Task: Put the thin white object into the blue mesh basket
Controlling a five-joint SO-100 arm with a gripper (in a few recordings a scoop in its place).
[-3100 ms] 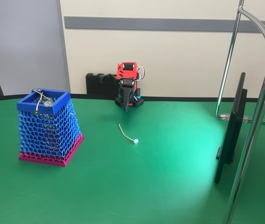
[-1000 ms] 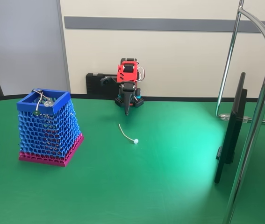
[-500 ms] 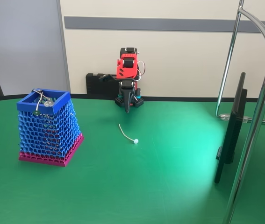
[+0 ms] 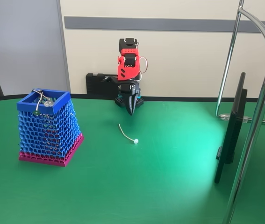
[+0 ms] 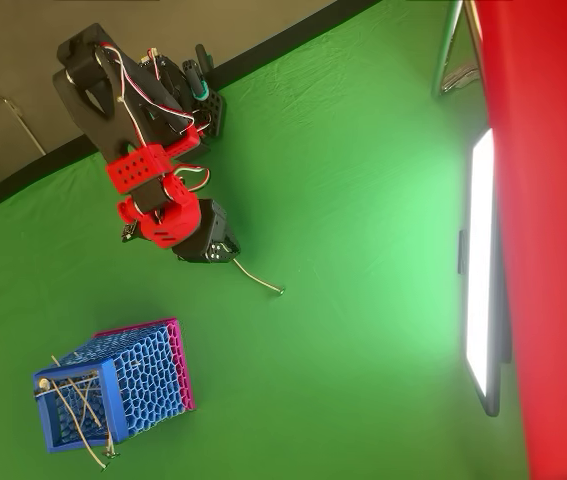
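Overhead view shows grey wires (image 5: 81,405) inside the honeycomb-mesh basket (image 5: 113,385). Curved white strand (image 4: 126,133) lies on the green tabletop (image 4: 146,177). Gripper (image 4: 131,111) jaws: state indeterminate.

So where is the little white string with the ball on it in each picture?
Fixed view: the thin white object lies on the green table near the middle, just below the gripper.
Overhead view: the thin white object lies just right of the gripper, left of the middle.
Shared landmark: the blue mesh basket.
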